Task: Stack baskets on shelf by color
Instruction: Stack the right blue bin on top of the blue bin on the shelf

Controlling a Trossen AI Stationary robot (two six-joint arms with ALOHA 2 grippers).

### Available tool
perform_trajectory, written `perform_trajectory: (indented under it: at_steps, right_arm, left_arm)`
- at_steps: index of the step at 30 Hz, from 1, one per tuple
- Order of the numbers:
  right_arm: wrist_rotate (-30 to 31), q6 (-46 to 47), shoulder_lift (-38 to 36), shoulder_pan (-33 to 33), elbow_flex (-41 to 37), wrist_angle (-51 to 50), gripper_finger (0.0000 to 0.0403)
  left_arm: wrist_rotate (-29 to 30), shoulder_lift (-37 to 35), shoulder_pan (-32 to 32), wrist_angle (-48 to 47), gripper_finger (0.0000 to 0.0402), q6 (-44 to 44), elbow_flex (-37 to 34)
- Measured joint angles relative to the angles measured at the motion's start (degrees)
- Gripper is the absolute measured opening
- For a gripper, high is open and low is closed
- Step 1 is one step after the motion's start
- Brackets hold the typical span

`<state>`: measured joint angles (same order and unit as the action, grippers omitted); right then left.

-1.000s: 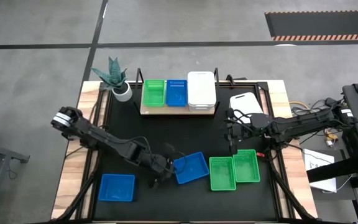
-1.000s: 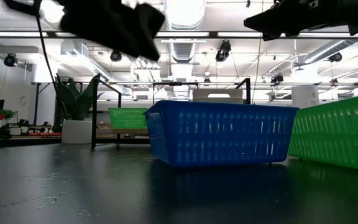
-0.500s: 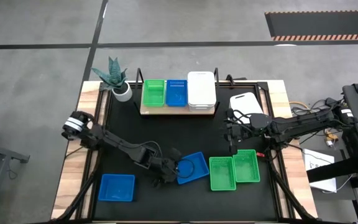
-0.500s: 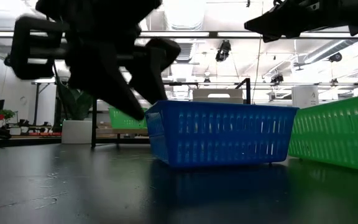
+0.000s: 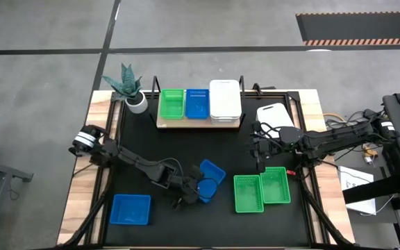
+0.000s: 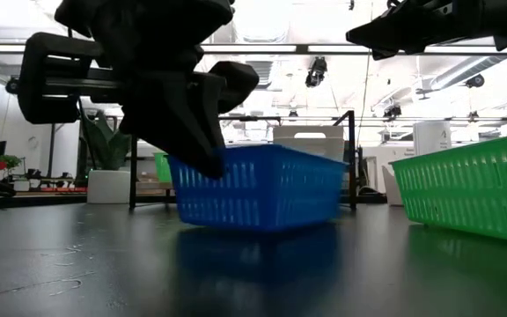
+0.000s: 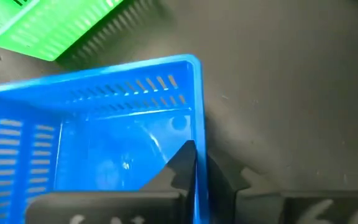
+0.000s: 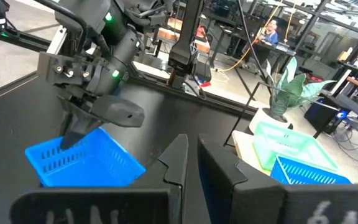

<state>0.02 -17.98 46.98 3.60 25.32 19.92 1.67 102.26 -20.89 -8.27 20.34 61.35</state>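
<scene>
My left gripper (image 5: 196, 189) is shut on a blue basket (image 5: 211, 178) at the table's middle front; the low view shows the same basket (image 6: 258, 187) level. Near the front left corner another blue basket (image 5: 130, 209) lies flat. Two green baskets (image 5: 248, 193) (image 5: 276, 185) rest side by side at the front right. The shelf (image 5: 198, 124) at the back carries a green basket (image 5: 171, 104), a blue one (image 5: 197, 103) and a white one (image 5: 224, 100). My right gripper (image 5: 259, 164) hovers shut above the table, just beyond the green pair, holding nothing. My left gripper pinches one side wall of the blue basket (image 7: 197, 142), close to a corner, with one finger (image 7: 180, 163) inside the basket and the other outside. The fingers come from above, slanting from the table's left. The basket sits level in the hold; whether it is clear of the table does not show.
A potted plant (image 5: 132, 91) stands at the shelf's left end. A single white basket (image 5: 275, 115) lies at the right, beyond my right arm. Bare black tabletop (image 5: 186, 149) stretches between the shelf and the front baskets.
My left gripper has come down over the blue basket's wall from the left and shut on it. The basket has turned about but stayed level, and has shifted a little toward the table's left. My right arm has kept still.
</scene>
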Motion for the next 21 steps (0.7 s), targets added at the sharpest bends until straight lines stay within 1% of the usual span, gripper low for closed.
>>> perform_trajectory:
  at_steps: [3, 5, 9, 11, 13, 15, 17, 21]
  right_arm:
    - [0.0, 0.0, 0.0, 0.0, 0.0, 0.0, 0.0028]
    - [0.0, 0.0, 0.0, 0.0, 0.0, -0.1, 0.0028]
    - [0.0, 0.0, 0.0, 0.0, 0.0, -0.2, 0.0028]
    - [0.0, 0.0, 0.0, 0.0, 0.0, -0.3, 0.0028]
    - [0.0, 0.0, 0.0, 0.0, 0.0, -0.5, 0.0028]
    - [0.0, 0.0, 0.0, 0.0, 0.0, -0.5, 0.0028]
    - [0.0, 0.2, 0.0, 0.0, 0.0, -0.5, 0.0028]
    - [0.0, 0.4, 0.0, 0.0, 0.0, -0.5, 0.0028]
  left_arm:
    - [1.1, -0.9, -0.3, -1.3, 0.0003, 0.0, 1.0]
    - [2.8, -2.3, -0.4, -4.1, 0.0002, 0.0, 2.6]
    - [9.1, -6.5, -0.5, -11.5, 0.0001, 0.7, 6.0]
    - [13.2, -9.1, 0.0, -15.7, 0.0001, 1.8, 7.4]
    - [17.2, -12.2, 1.1, -18.0, 0.0001, 2.8, 7.9]
    - [19.8, -15.3, 3.0, -20.1, 0.0001, 3.0, 7.7]
    - [20.9, -18.4, 5.6, -20.7, 0.0001, 3.0, 7.3]
    - [21.2, -23.7, 13.8, -20.5, 0.0001, 3.1, 6.4]
